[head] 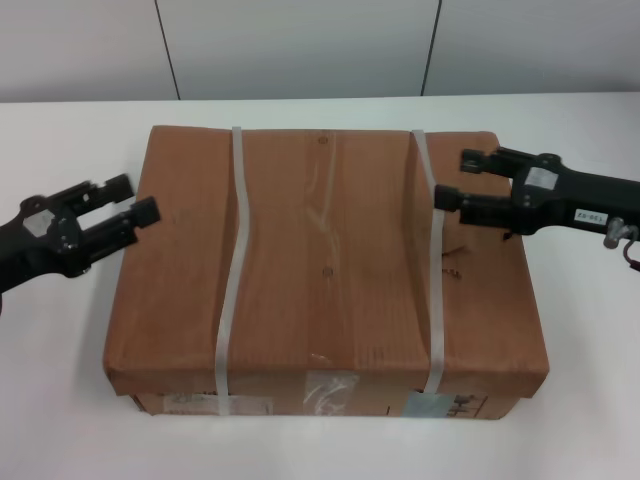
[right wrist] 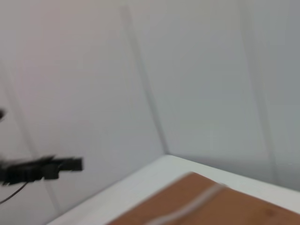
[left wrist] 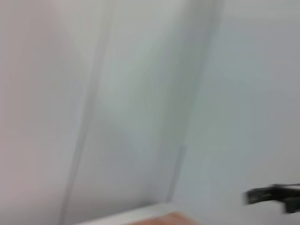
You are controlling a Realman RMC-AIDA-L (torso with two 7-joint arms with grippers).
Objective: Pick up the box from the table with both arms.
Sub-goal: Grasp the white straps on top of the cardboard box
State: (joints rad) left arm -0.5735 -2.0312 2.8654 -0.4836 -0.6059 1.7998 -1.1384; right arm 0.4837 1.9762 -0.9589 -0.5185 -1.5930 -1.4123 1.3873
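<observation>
The large flat brown cardboard box (head: 325, 270) lies in the middle of the white table (head: 70, 390), with two whitish straps (head: 232, 270) across its top and tape and labels on its front side. My left gripper (head: 133, 199) is open, its fingers (head: 140, 214) pointing at the box's left edge, close beside it. My right gripper (head: 459, 178) is open over the box's right part, near the right strap. The right wrist view shows a corner of the box (right wrist: 211, 206) and the left gripper (right wrist: 42, 168) far off. The left wrist view shows the right gripper (left wrist: 274, 196) far off.
A pale panelled wall (head: 320, 45) stands behind the table's far edge. Bare tabletop runs all round the box, widest at its left and right sides.
</observation>
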